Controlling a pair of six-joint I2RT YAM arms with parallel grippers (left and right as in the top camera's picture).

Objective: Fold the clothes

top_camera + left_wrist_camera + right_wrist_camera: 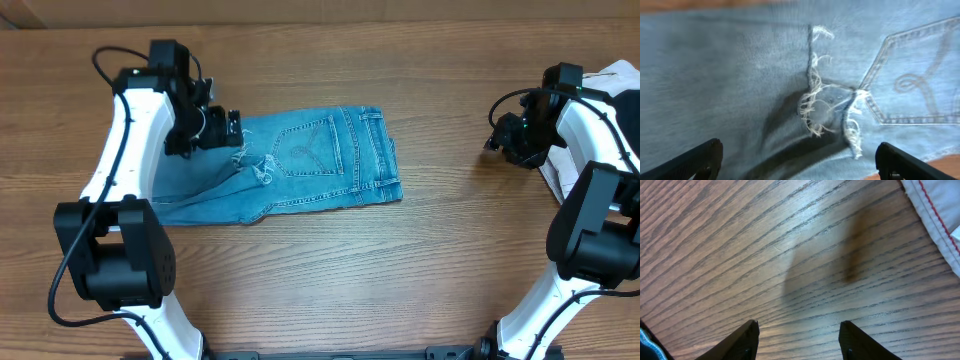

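The jeans point(320, 160) lie in the centre-left of the overhead frame, doubled into a rough block with a back pocket point(305, 148) facing up and the frayed hems point(825, 107) bunched near the middle. The left gripper point(232, 128) hovers over the jeans' upper-left part, its fingers point(695, 160) spread wide with nothing between them, and the frayed hems sit just ahead of them in the left wrist view. The right gripper point(799, 340) hangs over bare table point(765, 255) at the right of the overhead frame, well apart from the jeans, and its fingers are parted and empty too.

The main risk is a shallow pinch. If the left gripper closes on the loose threads or only the top layer, the lower layer would likely lag and the stack would come apart. Lifting from one side alone could also drag the denim askew, since the right gripper is too far off to pin the other edge. A white cloth point(940, 210) lies close to the right arm, at the upper right of its wrist view, and a wide swing might catch it
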